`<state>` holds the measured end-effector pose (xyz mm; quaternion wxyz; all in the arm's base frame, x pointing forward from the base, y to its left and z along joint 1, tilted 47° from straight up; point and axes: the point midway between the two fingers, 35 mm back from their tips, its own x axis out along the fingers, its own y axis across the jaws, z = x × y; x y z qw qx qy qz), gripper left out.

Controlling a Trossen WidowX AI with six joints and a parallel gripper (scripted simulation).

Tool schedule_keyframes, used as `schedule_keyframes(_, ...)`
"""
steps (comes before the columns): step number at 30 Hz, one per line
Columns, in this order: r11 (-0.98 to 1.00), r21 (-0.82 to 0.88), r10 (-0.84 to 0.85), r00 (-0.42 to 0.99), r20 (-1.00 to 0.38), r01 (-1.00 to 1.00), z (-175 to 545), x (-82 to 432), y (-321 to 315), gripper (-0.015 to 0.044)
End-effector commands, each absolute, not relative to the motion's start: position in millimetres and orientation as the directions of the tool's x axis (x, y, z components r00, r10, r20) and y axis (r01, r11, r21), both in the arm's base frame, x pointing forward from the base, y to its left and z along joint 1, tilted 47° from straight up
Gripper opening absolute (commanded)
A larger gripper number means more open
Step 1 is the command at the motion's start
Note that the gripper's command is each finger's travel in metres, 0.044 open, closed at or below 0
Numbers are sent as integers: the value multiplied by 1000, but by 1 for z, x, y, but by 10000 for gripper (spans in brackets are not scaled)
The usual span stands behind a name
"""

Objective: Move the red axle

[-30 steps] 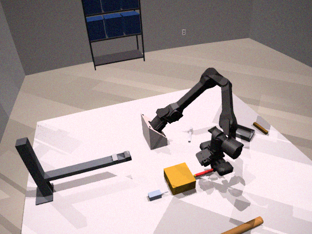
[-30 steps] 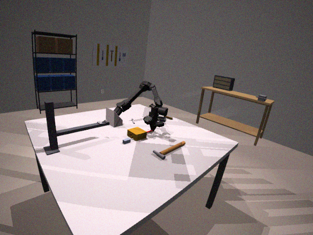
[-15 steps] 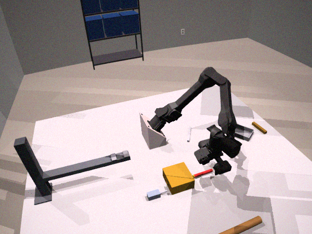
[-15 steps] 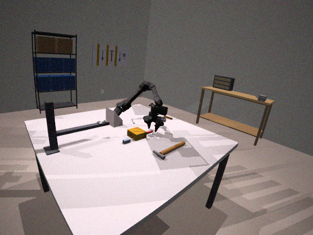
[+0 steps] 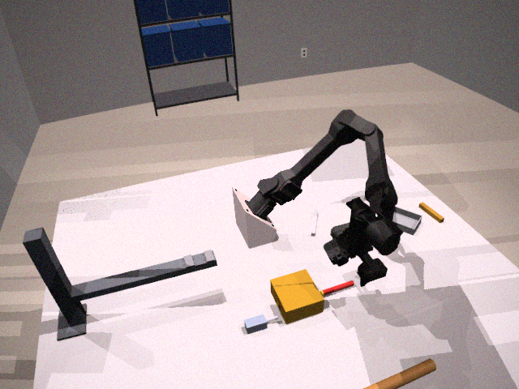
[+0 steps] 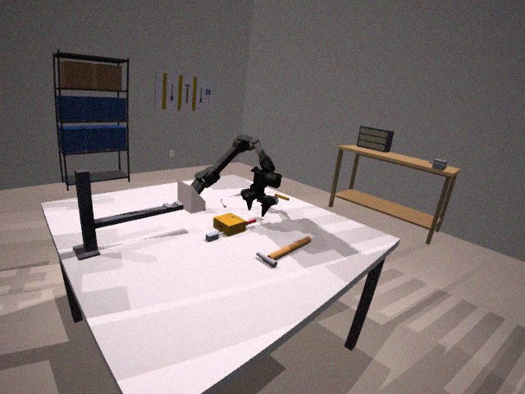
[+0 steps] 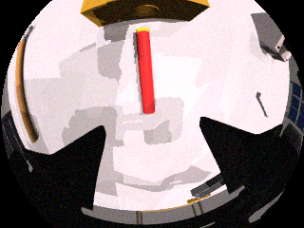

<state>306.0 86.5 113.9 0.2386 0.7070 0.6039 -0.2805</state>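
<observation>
The wrist view shows the jaws standing wide open, with nothing held between them. The red axle (image 5: 338, 288) (image 6: 251, 222) (image 7: 145, 71) is in front of them, its yellow end toward the yellow beam (image 5: 298, 292) (image 6: 230, 222) (image 7: 119, 11). This end is visible just outside the hole of the beam; whether the axle lies flat on the counter (image 5: 146, 356) (image 6: 190, 275) (image 7: 223, 71), I cannot tell. On the dark bracket (image 5: 134, 276) (image 6: 86, 212), the V-blocks (image 5: 189, 260) (image 6: 171, 205) carry no axle. A hammer (image 5: 402, 374) (image 6: 290, 248) (image 7: 20, 81) rests apart from the beam.
</observation>
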Motion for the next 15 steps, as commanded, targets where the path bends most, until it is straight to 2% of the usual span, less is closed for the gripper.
schedule_keyframes(1, -154, 7, 724, 118, -680, 988, 122, 307, 81, 440)
schedule_keyframes(7, -154, 7, 723, 118, -680, 988, 129, 305, 73, 440)
schedule_keyframes(15, -151, 9, 722, 117, -682, 988, 97, 300, 35, 440)
